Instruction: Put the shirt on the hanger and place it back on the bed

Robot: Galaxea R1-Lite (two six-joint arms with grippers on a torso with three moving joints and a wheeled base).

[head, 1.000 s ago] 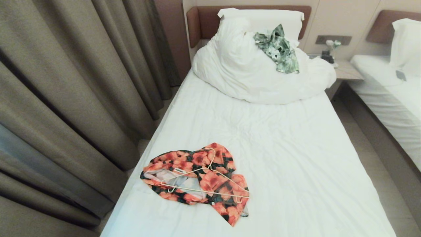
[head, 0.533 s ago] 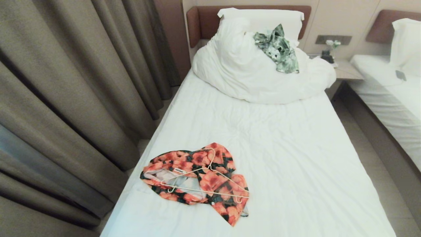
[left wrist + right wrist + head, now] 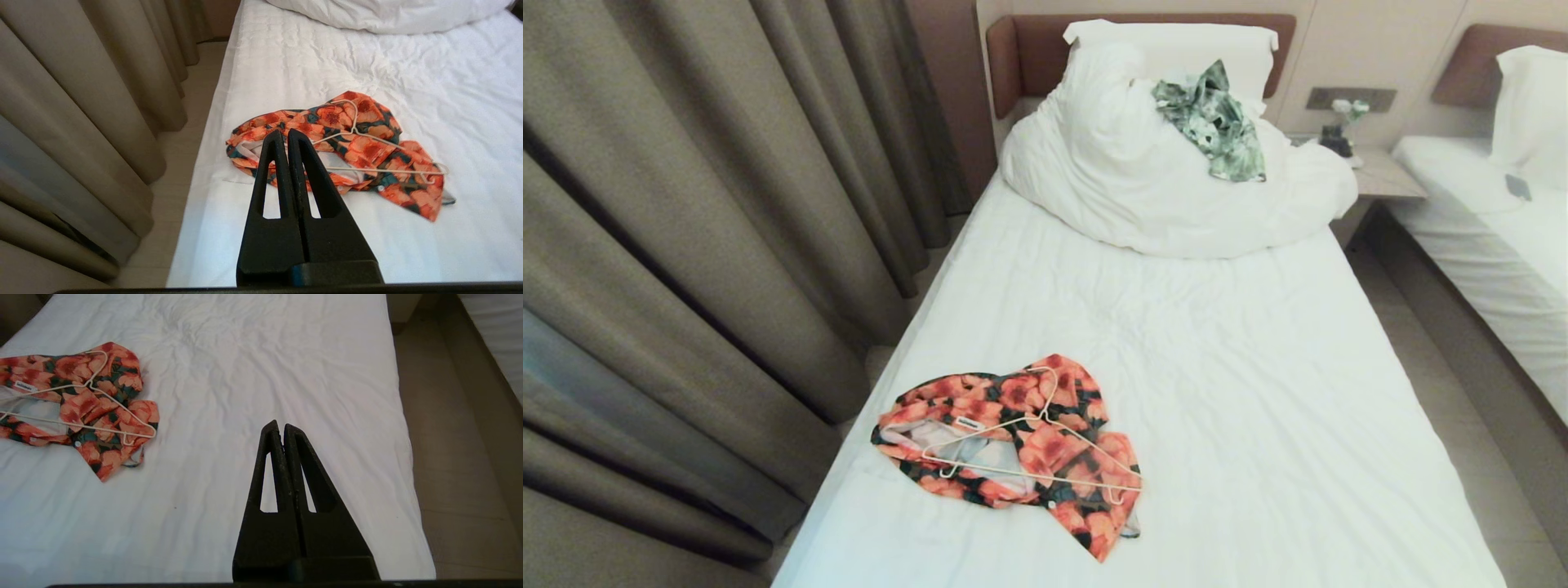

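The flowered orange shirt [image 3: 1013,441] lies crumpled near the left front edge of the bed [image 3: 1217,392], and the cream hanger [image 3: 1029,449] rests on top of it, hook pointing toward the headboard. Both also show in the left wrist view, shirt [image 3: 359,151] and hanger [image 3: 380,159], and in the right wrist view, shirt [image 3: 94,412] and hanger [image 3: 102,404]. My left gripper [image 3: 284,132] is shut and empty, held above and short of the shirt. My right gripper [image 3: 278,424] is shut and empty over bare sheet to the shirt's right. Neither arm shows in the head view.
A bulky white duvet [image 3: 1127,171] with a green-and-white garment [image 3: 1213,122] is heaped at the headboard. Heavy curtains [image 3: 686,245] hang close along the bed's left side. A nightstand [image 3: 1380,175] and a second bed [image 3: 1494,237] stand to the right, across a floor aisle.
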